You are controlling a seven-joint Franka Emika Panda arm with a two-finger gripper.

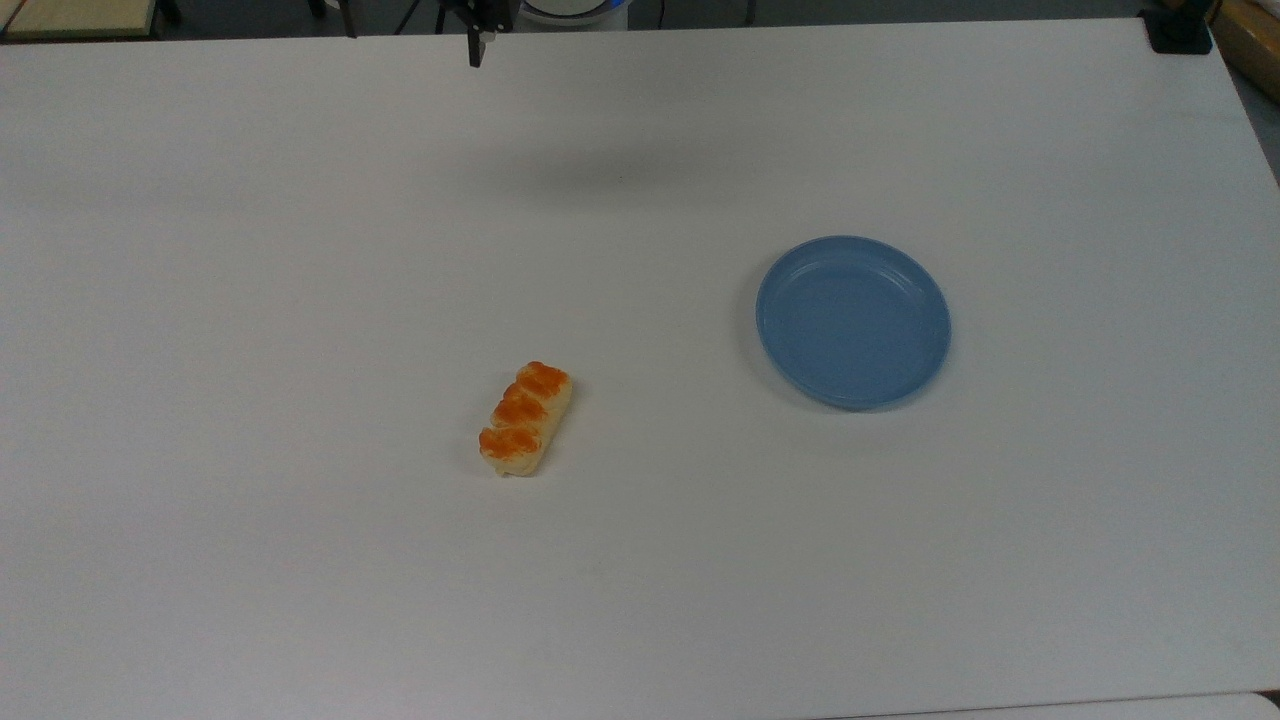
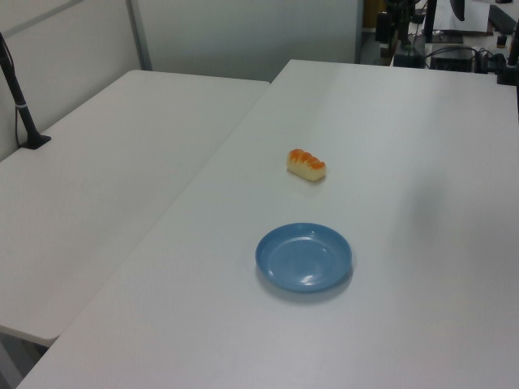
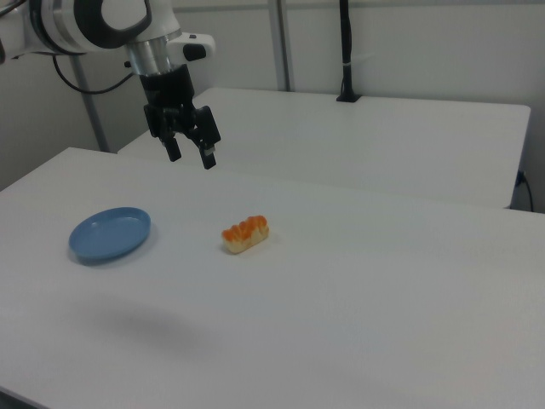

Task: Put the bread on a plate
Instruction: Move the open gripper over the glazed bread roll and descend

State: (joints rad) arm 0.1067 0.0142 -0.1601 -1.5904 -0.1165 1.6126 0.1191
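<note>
We see the bread (image 1: 526,418) lying on the white desk (image 1: 300,250), well apart from the blue plate (image 1: 853,322), which sits bare toward the top view's right. In the right view the pincer (image 3: 191,152) hangs in the air above the desk with its two fingers spread and nothing between them, up and to the right view's left of the bread.

white table (image 1: 300,250), bread (image 1: 525,418), blue plate (image 1: 853,322)
</note>
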